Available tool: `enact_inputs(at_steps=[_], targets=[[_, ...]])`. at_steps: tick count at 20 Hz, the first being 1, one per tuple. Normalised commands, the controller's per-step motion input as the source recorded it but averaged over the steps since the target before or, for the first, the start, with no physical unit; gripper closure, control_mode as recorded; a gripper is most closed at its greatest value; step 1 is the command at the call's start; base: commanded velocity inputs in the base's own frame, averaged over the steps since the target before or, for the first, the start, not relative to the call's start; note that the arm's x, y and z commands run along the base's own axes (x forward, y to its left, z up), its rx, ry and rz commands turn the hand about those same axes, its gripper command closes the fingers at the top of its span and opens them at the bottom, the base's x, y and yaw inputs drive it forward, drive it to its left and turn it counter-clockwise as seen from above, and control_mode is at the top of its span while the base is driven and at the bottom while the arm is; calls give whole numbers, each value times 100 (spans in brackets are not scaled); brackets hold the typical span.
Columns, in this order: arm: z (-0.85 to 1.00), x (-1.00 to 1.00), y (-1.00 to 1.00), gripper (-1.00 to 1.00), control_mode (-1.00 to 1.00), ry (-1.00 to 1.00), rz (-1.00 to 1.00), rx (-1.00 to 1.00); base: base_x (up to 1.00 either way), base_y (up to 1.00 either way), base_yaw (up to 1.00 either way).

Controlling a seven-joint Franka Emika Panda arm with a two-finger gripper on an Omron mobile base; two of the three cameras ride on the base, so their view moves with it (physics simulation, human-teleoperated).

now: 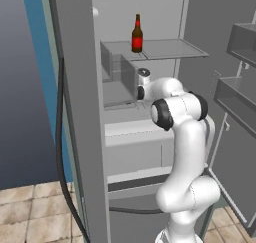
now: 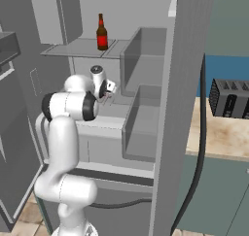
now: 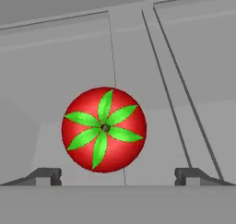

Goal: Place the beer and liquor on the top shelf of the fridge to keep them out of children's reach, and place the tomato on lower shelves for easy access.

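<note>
The tomato [image 3: 104, 129], round and red with a green star of leaves, rests on a lower shelf [image 3: 193, 126] of the fridge [image 1: 75, 87]. My gripper [image 3: 117, 174] is open over it, with one fingertip [image 3: 46, 174] wide of the tomato on each side and neither touching it. From the right base view, my hand [image 2: 108, 88] reaches in over the lower shelf [image 2: 116, 112]. The slim brown beer [image 1: 137, 34] [image 2: 101, 33] stands upright on the top shelf [image 1: 172, 49] [image 2: 73, 48]. The liquor is out of view.
Clear bins [image 2: 143, 60] line the fridge's right side, and another bin [image 1: 112, 62] sits beside my wrist. The open fridge door carries racks [image 1: 237, 99]. A black toaster [image 2: 229, 99] stands on the counter beyond the fridge wall.
</note>
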Motion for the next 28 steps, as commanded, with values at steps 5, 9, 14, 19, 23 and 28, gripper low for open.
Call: enact_inputs(at_steps=[5, 9, 14, 19, 23, 28], targets=[[0, -90, -8, -100, -100, -1, -2, 0, 0, 0, 0], [4, -100, -13, -100, -100, 0, -3, 0, 0, 0, 0], [23, -100, -18, -100, -100, 0, -1, 0, 0, 0, 0], [51, -100, -18, -100, -100, -2, 0, 0, 0, 0, 0], [94, -95, -17, -100, -100, -4, 0, 0, 0, 0, 0], [100, -72, -19, -100, -100, 0, 0, 0, 0, 0, 0]])
